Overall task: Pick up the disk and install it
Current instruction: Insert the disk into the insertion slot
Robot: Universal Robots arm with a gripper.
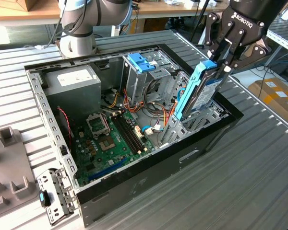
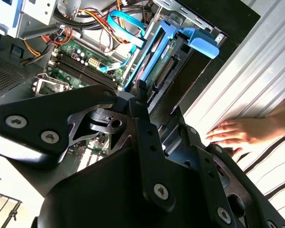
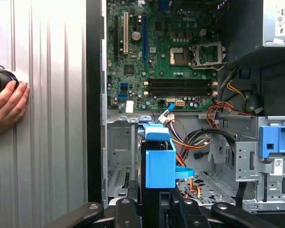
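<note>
**Item: disk (image 1: 201, 91).** We log a grey metal drive in a light-blue carrier, standing on end and tilted. Its lower end sits down in the grey drive cage (image 1: 182, 129) at the corner of the case (image 1: 134, 191) nearest the exterior view's right. Its upper end rises above the case rim. In the second wrist view the disk (image 2: 161, 61) shows its circuit-board face and connector edge. In the first wrist view the blue carrier end (image 3: 160, 166) faces the camera.

**Holder: pincer (image 1: 224, 61).** It is black and closed on the upper end of the disk, with one finger on each broad face. In both wrist views the pincer (image 2: 130, 97) (image 3: 156, 209) meets the carrier at its near end.

**Surroundings inside the case.**
- A green motherboard (image 1: 110, 139) lies flat on the case floor, beside the cage.
- Orange, yellow and blue cables (image 1: 153, 117) run between the board and the cage.
- A darker-blue latch (image 1: 141, 61) tops a second bay, well apart from the disk.
- A grey power supply (image 1: 74, 81) fills the far corner.

**Outside the case.**
- The case lies open-side up on a ribbed metal surface (image 1: 240, 191).
- A perforated metal bracket (image 1: 55, 194) lies just beside the case, towards the exterior view's left.
- The arm's base (image 1: 79, 28) stands behind the case.
- A hand (image 2: 232, 133) rests flat on the surface beside the case wall. In the first wrist view the hand (image 3: 7, 107) touches a dark round knob (image 3: 0, 80).
</note>
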